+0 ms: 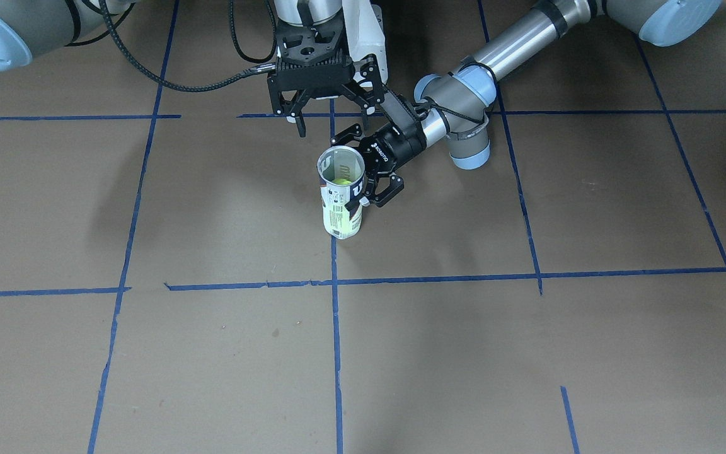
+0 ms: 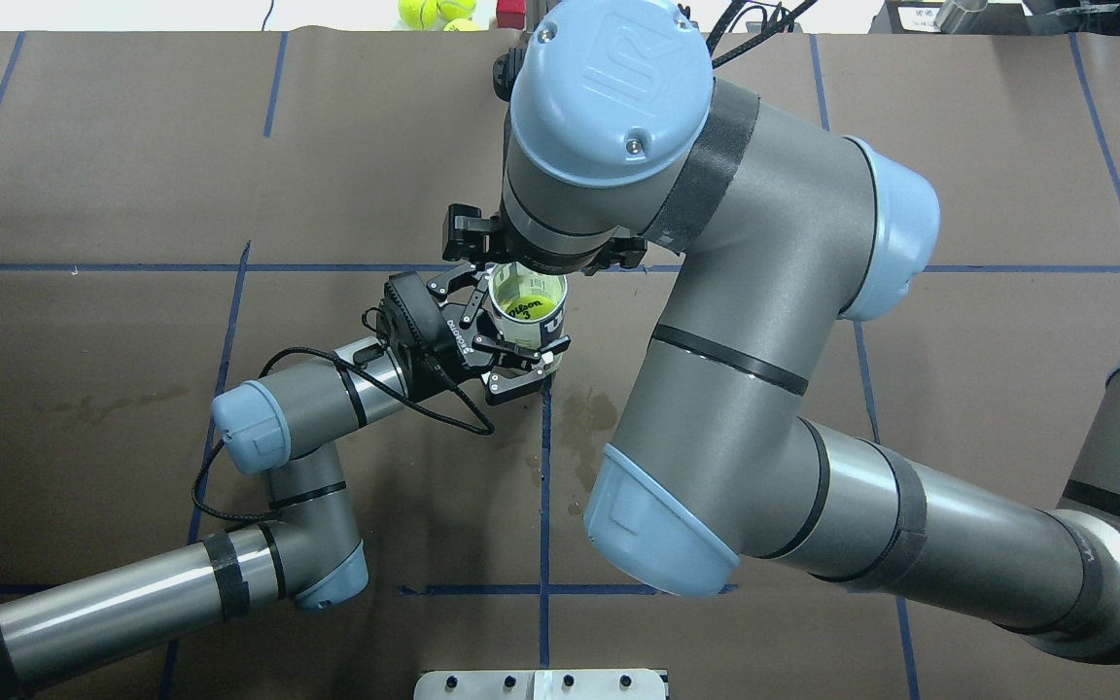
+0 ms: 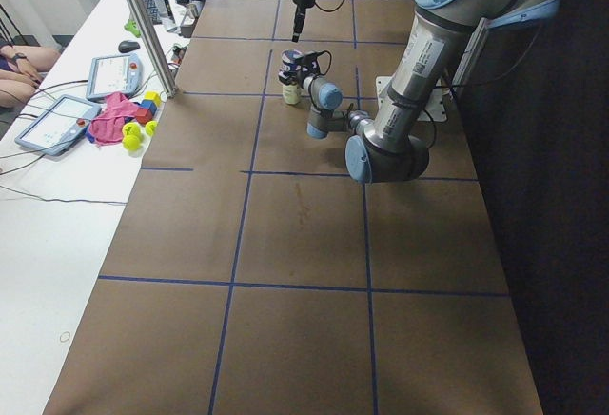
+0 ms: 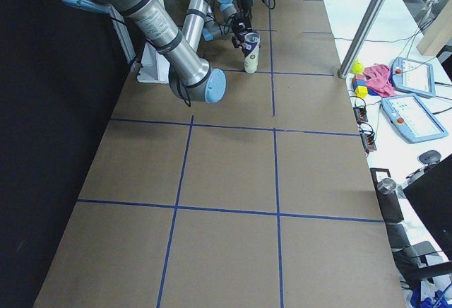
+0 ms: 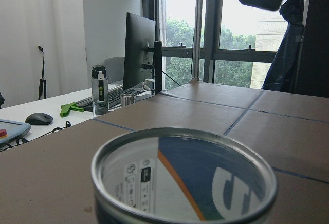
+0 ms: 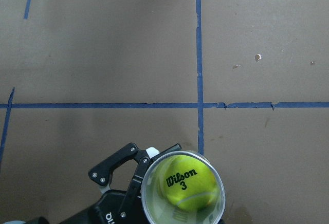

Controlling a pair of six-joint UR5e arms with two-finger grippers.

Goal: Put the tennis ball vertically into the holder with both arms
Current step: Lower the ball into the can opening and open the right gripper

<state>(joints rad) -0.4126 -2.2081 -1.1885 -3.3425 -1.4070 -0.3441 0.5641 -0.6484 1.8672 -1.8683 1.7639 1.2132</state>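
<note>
The left end effector point(image 1: 363, 173) was open around the upright holder point(image 1: 341, 192) standing on the surface point(image 1: 527, 353). The right end effector point(image 1: 325, 110) hung open and empty above, the tennis ball point(image 6: 186, 181) already inside. A straight lift away seemed wisest.

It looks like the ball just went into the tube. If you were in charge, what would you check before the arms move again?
1. Tennis ball inside the holder: ok, it sits below the rim.
2. Holder upright on the table: ok.
3. Left gripper around the holder: ok, fingers on both sides of it.
4. Right gripper let go of the ball: ok, open and empty above the tube.
5. Ball fully at the bottom: cannot tell, label hides the depth.
</note>
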